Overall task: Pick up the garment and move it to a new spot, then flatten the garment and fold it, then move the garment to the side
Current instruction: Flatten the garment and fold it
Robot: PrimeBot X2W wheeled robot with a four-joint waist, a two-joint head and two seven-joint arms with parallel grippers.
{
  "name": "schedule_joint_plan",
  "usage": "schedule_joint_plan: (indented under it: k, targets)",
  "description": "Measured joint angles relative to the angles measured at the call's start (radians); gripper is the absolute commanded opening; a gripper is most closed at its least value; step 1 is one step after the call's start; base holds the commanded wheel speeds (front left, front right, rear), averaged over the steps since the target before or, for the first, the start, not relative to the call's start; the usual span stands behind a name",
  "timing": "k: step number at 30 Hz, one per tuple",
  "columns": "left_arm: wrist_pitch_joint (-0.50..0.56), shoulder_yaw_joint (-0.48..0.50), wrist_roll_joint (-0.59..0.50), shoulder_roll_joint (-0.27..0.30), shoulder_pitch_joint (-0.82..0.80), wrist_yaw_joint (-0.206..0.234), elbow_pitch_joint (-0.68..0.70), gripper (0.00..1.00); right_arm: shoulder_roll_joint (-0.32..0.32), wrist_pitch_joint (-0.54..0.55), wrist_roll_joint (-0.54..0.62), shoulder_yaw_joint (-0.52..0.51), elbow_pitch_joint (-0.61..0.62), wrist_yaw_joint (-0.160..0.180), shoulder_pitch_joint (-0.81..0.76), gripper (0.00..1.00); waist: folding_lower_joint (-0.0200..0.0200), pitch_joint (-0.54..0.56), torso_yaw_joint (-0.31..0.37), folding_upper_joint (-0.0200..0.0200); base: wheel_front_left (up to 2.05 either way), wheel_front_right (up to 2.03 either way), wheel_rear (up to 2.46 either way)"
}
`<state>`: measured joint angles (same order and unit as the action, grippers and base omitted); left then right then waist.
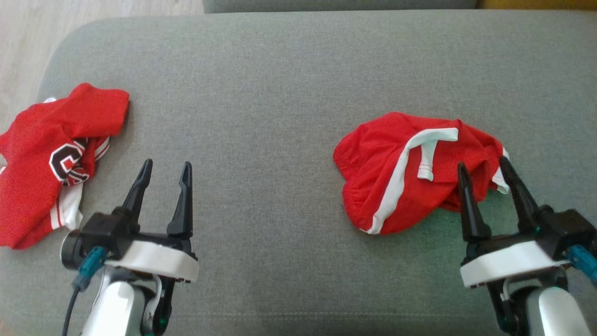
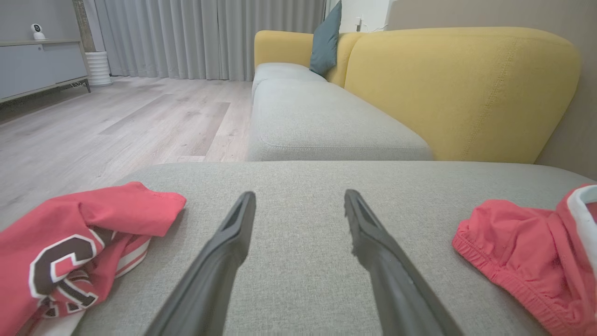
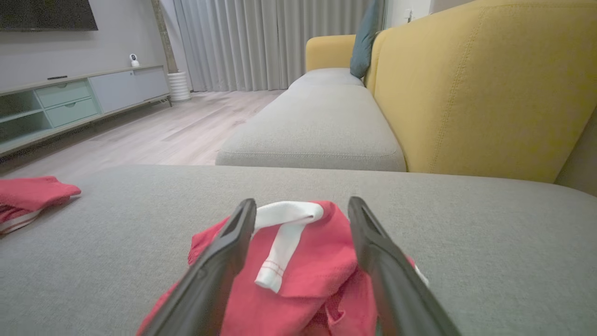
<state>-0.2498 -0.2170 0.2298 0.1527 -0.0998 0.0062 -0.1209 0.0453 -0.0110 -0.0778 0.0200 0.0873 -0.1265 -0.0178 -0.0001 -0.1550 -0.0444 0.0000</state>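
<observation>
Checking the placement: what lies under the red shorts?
The red shorts lie crumpled on the grey cushion, which shows all around them. Anything beneath their folds is covered.

We see the crumpled red fabric shorts with white side stripes (image 1: 387, 154) lying heaped on the grey fabric sofa cushion (image 1: 280, 84), at three o'clock in the head view. The gathered elastic waistband faces eight o'clock. A white band crosses the top, and a short tab hangs from it toward six o'clock.
</observation>
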Motion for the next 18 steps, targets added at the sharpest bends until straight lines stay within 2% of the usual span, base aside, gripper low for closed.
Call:
schedule_joint_plan:
  k: [12, 18]
  targets:
    - [0.0, -0.001, 0.0, 0.004, 0.008, 0.008, 0.014, 1.0, 0.0, 0.024, -0.005, 0.003, 0.004, 0.0, -0.012, 1.0, 0.0, -0.001, 0.001, 0.0, 0.0, 0.0, 0.0]
    - [0.0, -0.006, 0.0, 0.005, 0.007, 0.011, 0.022, 1.0, 0.0, 0.12, -0.001, 0.033, -0.026, 0.0, -0.004, 1.0, 0.0, -0.029, -0.003, 0.0, 0.0, 0.0, 0.0]
